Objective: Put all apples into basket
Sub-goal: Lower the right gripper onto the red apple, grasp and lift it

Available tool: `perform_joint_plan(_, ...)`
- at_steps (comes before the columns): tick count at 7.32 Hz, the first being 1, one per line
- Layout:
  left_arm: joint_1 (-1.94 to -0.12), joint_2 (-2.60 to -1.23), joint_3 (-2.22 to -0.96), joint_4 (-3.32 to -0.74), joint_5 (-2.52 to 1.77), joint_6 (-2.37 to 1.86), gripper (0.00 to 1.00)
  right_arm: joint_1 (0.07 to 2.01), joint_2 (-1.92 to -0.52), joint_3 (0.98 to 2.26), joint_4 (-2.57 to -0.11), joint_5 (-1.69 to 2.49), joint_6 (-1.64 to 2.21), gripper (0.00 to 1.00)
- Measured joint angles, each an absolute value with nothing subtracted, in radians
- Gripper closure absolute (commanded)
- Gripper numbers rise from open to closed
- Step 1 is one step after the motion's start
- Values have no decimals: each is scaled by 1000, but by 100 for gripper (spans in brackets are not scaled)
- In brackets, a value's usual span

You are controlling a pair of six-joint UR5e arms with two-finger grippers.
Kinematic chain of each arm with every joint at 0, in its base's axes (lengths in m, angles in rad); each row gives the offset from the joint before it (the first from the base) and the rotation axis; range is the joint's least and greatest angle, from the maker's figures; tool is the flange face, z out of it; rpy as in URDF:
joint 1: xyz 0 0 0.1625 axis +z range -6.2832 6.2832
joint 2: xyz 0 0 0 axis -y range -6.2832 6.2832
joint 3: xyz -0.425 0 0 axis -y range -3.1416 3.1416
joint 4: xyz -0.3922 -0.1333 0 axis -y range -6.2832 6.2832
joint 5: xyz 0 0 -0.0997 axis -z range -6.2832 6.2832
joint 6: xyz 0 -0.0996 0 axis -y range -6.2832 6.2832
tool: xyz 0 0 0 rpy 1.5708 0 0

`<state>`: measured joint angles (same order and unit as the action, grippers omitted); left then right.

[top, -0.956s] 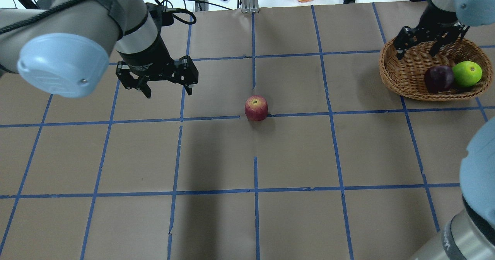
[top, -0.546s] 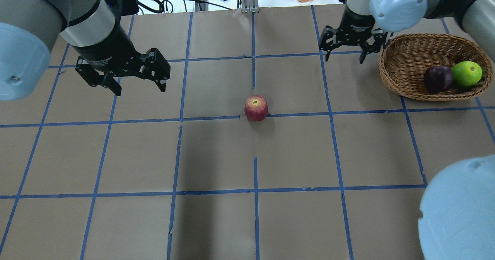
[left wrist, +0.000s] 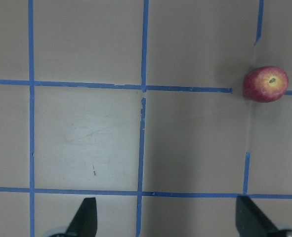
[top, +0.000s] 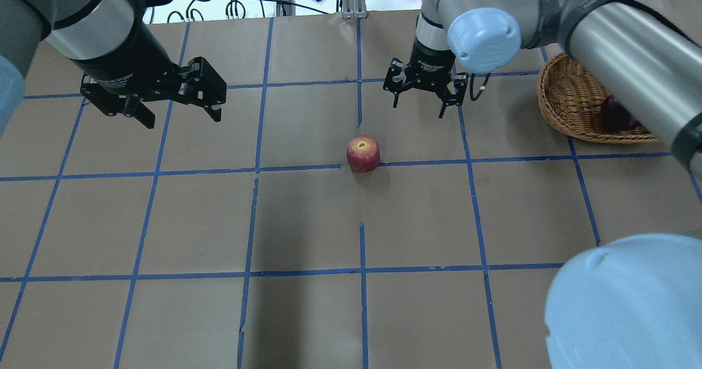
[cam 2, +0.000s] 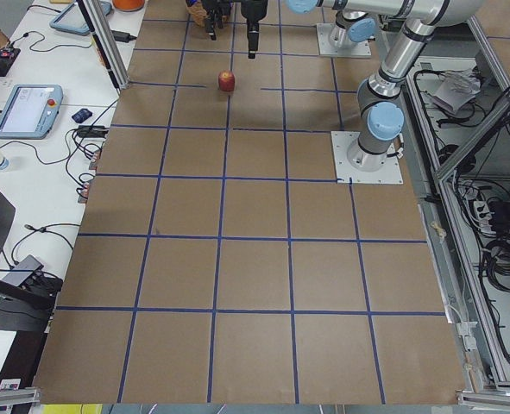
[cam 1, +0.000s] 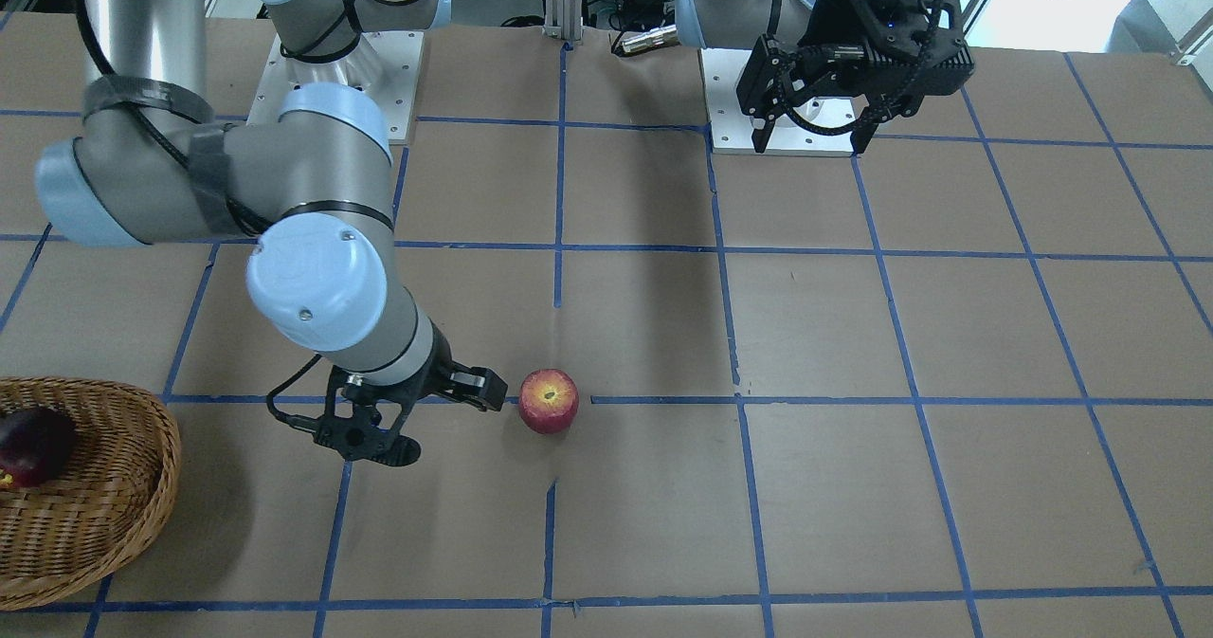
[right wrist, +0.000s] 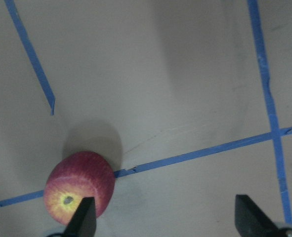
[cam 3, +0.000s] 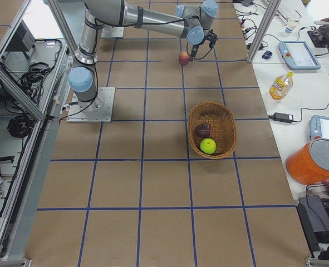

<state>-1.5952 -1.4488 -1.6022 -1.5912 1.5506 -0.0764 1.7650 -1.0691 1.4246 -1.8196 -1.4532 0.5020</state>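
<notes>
The red apple (top: 363,153) sits alone on the tabletop (top: 307,221). Our right gripper (top: 418,108) hangs just past it, wide open, holding nothing. Our left gripper (top: 184,121) is well off to the apple's left, wide open and empty too. Far to its right is the basket (cam 3: 226,125), with the purple apple (cam 3: 202,130) and green apple (cam 3: 208,146) inside.

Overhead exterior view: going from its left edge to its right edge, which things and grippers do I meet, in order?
left gripper → red apple → right gripper → basket
</notes>
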Motion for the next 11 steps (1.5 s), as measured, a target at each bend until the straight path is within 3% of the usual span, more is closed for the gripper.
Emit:
perform_joint_plan(4,-1574,-1477,-1615,-1530,1549,11,0,1877,-967,1427,-1909,-1452,642,0)
perform_joint_plan(8,-1570,-1568,-1515,-1486,1552,28,0,1899,-919,1427,-1912,-1453,641,2)
perform_joint_plan(9,-1571,-1576,-1510,-1484,1552,28,0,1900,-908,1426,-1912,-1455,640,68)
perform_joint_plan(10,-1571,-1575,-1513,-1478,1549,28,0,1900,-901,1425,-1920,-1460,640,100)
perform_joint_plan(11,-1570,-1577,-1519,-1463,1545,27,0,1899,-900,1424,-1939,-1463,638,100)
